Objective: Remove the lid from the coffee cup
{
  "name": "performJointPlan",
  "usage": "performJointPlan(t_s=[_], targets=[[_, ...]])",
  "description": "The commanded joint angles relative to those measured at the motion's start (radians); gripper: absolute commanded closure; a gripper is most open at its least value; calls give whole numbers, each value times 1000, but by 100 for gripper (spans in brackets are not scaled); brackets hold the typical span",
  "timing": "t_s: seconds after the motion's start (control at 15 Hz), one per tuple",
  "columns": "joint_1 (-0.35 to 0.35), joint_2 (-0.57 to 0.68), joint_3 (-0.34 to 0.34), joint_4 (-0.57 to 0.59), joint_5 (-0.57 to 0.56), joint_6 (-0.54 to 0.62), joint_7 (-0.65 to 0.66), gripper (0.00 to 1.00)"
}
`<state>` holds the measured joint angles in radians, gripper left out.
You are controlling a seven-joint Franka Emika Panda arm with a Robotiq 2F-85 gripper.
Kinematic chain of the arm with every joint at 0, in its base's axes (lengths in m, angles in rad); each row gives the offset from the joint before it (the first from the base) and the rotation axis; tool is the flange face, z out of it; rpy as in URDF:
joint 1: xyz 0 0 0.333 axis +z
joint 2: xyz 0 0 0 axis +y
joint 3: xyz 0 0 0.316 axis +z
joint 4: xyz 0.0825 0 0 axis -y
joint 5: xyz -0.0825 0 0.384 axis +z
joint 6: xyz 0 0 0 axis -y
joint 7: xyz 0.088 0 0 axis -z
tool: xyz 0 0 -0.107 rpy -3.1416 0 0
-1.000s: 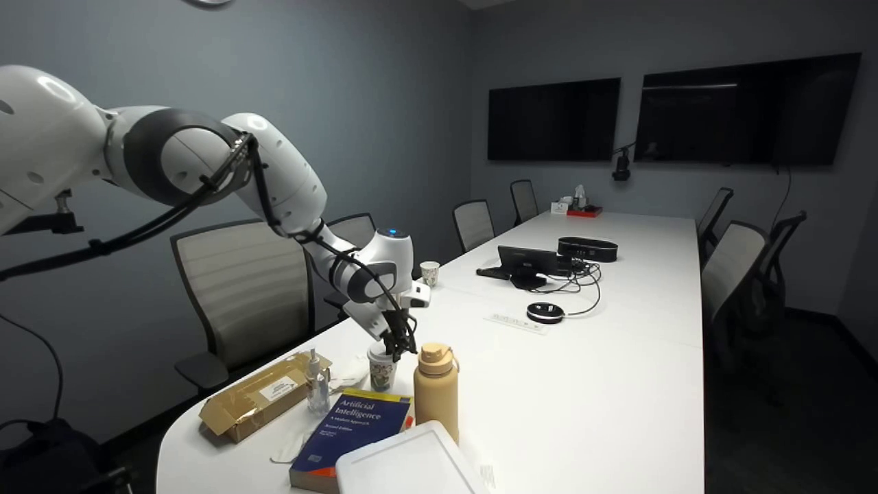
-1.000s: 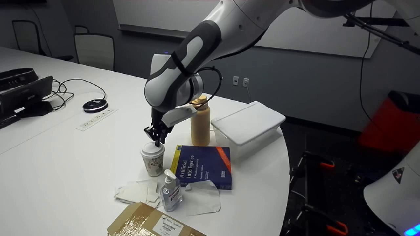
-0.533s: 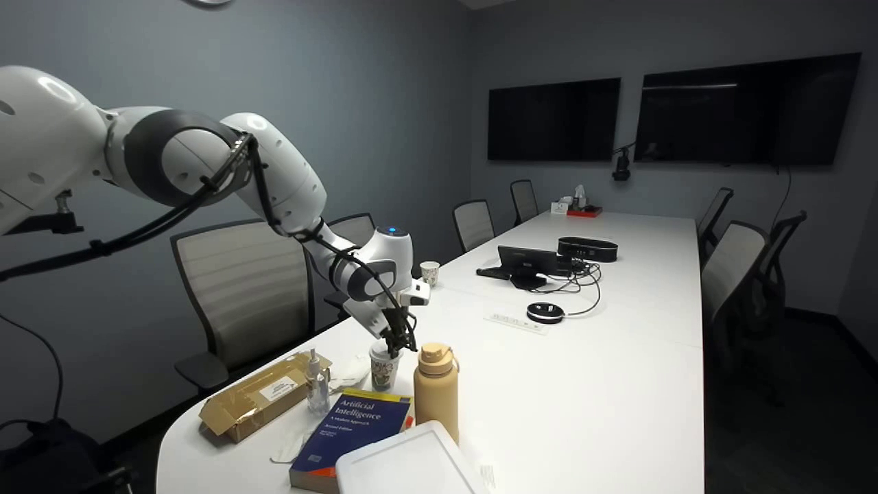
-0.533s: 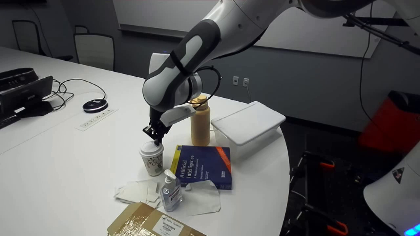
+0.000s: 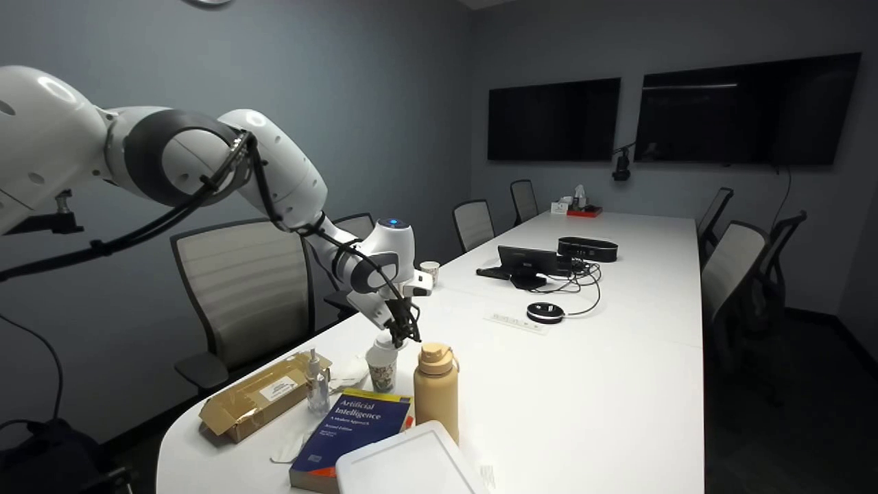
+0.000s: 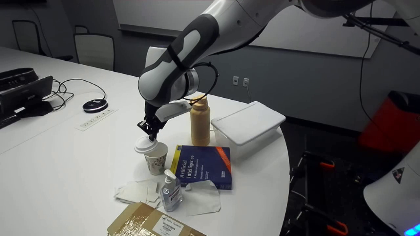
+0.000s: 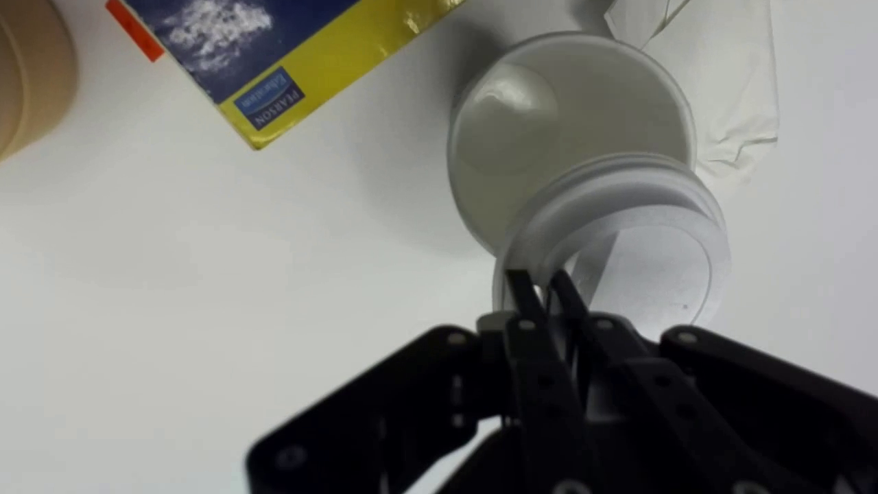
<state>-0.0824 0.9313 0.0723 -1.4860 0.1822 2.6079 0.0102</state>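
Pinching lid (image 7: 645,247) by its edge in gripper (image 7: 539,281) with fingers nearly together; holding it partly over mouth of upright coffee cup (image 6: 157,161); cannot tell whether touching rim

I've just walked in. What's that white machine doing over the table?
A white robot arm grips a round white plastic lid near its edge in its black two-fingered gripper. The lid is unseated from a tapered, patterned paper cup and held partly over its open mouth; whether they touch is hard to tell. The cup stands upright on the white table.
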Motion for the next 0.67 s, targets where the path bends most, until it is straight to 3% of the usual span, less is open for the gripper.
performJointPlan(t_s=[0.0, 0.6], targets=[[-4, -20, 14, 6, 10, -20, 2, 98], [6, 5, -34, 84, -12, -16, 27, 98]])
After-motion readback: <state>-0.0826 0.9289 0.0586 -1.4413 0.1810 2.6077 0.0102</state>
